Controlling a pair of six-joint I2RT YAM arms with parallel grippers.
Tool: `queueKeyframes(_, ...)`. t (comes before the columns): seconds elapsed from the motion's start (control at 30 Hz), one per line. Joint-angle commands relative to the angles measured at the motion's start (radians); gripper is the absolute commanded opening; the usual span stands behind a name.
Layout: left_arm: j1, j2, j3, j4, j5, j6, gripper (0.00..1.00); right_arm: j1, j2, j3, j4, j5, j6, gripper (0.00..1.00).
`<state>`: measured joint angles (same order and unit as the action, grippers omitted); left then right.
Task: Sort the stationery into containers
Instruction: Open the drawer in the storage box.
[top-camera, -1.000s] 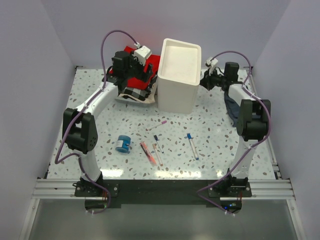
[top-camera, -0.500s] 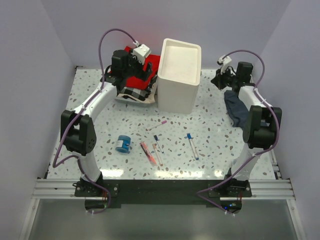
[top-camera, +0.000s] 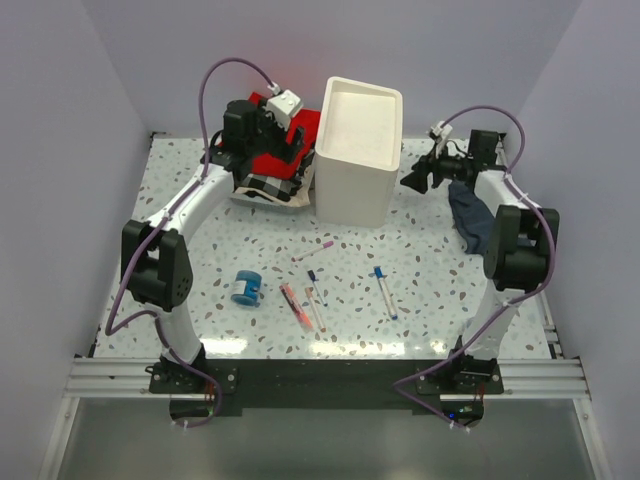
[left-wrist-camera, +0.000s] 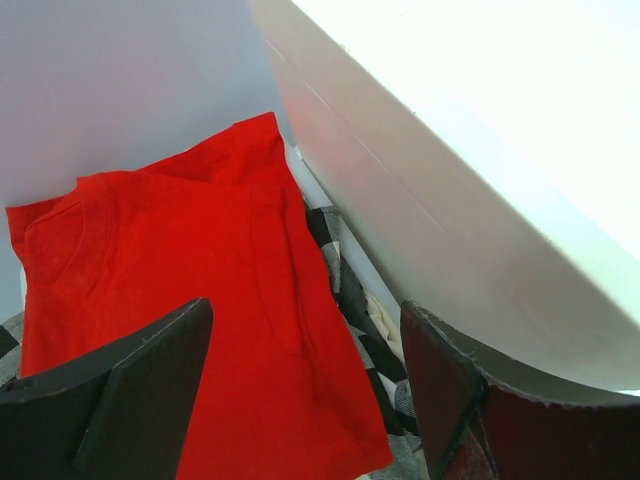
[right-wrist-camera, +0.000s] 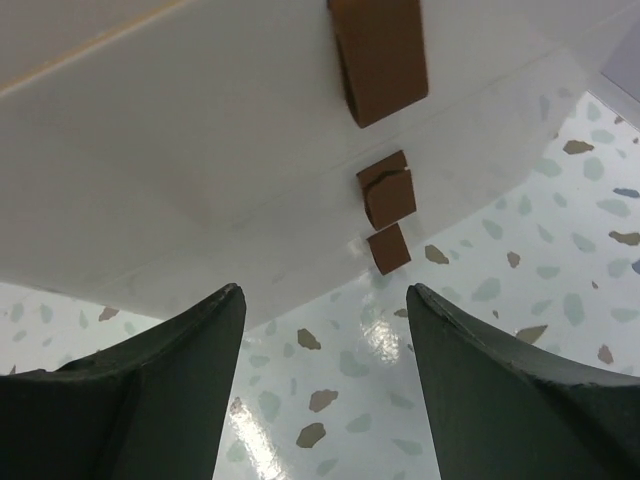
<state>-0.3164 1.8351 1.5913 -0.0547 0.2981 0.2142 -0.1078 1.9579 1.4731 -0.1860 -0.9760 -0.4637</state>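
Observation:
The containers are the drawers of a tall white box unit (top-camera: 358, 150) at the back. Its front, with small brown handles (right-wrist-camera: 388, 195), fills the top of the right wrist view. My right gripper (top-camera: 413, 181) (right-wrist-camera: 325, 335) stands open just off that front, well above the table, holding nothing. My left gripper (top-camera: 292, 148) (left-wrist-camera: 305, 375) is open and empty on the box's other side, over a red cloth (left-wrist-camera: 170, 290). The stationery lies loose mid-table: a blue tape roll (top-camera: 246, 287), an orange-red marker (top-camera: 291, 303), a pink-capped pen (top-camera: 315, 249) and a blue-capped pen (top-camera: 384, 291).
Red and checked folded cloths (top-camera: 268, 185) lie stacked left of the box under the left arm. A dark blue-grey cloth (top-camera: 468, 215) lies at the right edge beneath the right arm. Walls close in the table on three sides.
My right gripper has gone from shut to open. It drew back to the right of the box, then came in again toward the handles. The left arm has barely moved.

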Motion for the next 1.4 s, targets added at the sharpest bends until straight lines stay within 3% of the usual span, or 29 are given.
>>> queueKeyframes(0.0,-0.004,-0.043,0.010,-0.033,-0.008,0.054,0.81,0.000,0.025,0.010,0.084,-0.138,-0.087,0.69)
queueKeyframes(0.07,-0.004,-0.037,0.018,-0.043,-0.014,0.065,0.81,0.000,0.065,0.052,0.022,-0.151,-0.153,0.68)
queueKeyframes(0.27,-0.015,-0.031,0.012,-0.079,-0.031,0.111,0.81,-0.021,0.150,0.147,0.040,-0.207,-0.110,0.65)
queueKeyframes(0.63,-0.053,-0.011,-0.008,-0.099,-0.094,0.142,0.82,-0.041,0.272,0.228,0.275,-0.352,0.121,0.63)
queueKeyframes(0.77,-0.053,-0.002,-0.007,-0.100,-0.125,0.149,0.82,-0.036,0.299,0.201,0.590,-0.363,0.322,0.64)
queueKeyframes(0.9,-0.053,0.004,-0.007,-0.103,-0.136,0.148,0.82,-0.029,0.335,0.210,0.781,-0.368,0.457,0.64)
queueKeyframes(1.37,-0.053,0.021,-0.008,-0.094,-0.162,0.152,0.83,-0.007,0.424,0.319,0.712,-0.441,0.519,0.59)
